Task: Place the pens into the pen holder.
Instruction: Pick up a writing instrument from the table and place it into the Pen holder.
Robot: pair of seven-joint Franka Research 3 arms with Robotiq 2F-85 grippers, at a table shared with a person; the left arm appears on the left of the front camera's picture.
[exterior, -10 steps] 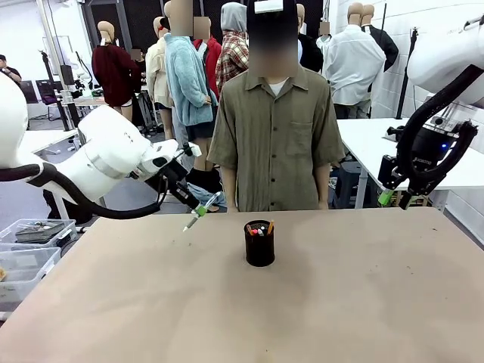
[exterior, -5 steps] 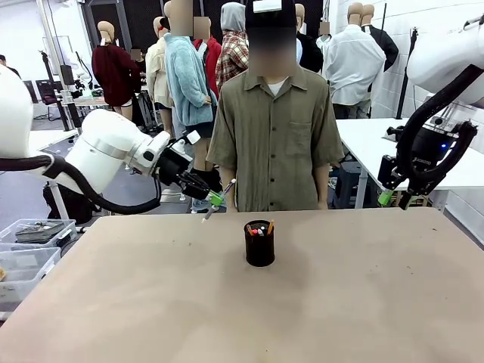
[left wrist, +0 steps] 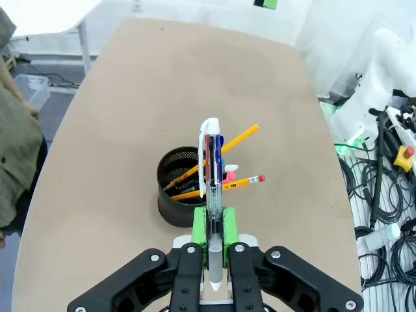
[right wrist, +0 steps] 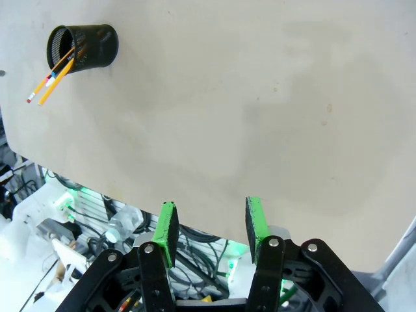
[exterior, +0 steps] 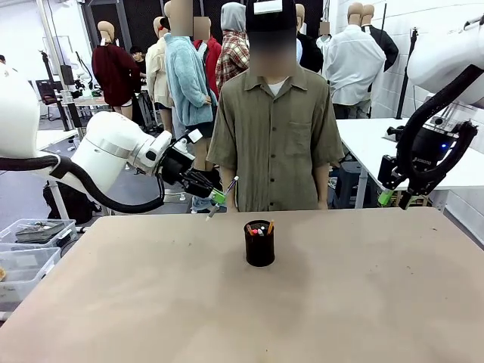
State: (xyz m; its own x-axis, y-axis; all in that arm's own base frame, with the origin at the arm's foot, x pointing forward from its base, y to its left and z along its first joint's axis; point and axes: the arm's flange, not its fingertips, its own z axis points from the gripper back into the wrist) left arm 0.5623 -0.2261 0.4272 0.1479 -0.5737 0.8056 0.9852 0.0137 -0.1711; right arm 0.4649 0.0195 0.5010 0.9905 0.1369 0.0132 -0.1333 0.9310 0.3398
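Note:
A black mesh pen holder [exterior: 259, 243] stands at the table's middle with several pencils and pens sticking out of it; it also appears in the left wrist view [left wrist: 180, 190] and the right wrist view [right wrist: 84, 43]. My left gripper [exterior: 218, 197] hangs above the table, up and to the left of the holder, shut on a white, clear-bodied pen [exterior: 221, 198] that tilts down to the left. In the left wrist view that pen [left wrist: 210, 175] runs between the green pads toward the holder. My right gripper [right wrist: 209, 224] is open and empty, raised at the table's far right [exterior: 387, 197].
A person in an olive shirt [exterior: 276, 121] stands at the far edge, right behind the holder. Clear plastic bins [exterior: 30, 249] sit off the table's left side. The tabletop [exterior: 340, 302] around the holder is bare wood.
My left gripper has carried the pen up and to the right, closer to the holder. The right arm has not moved.

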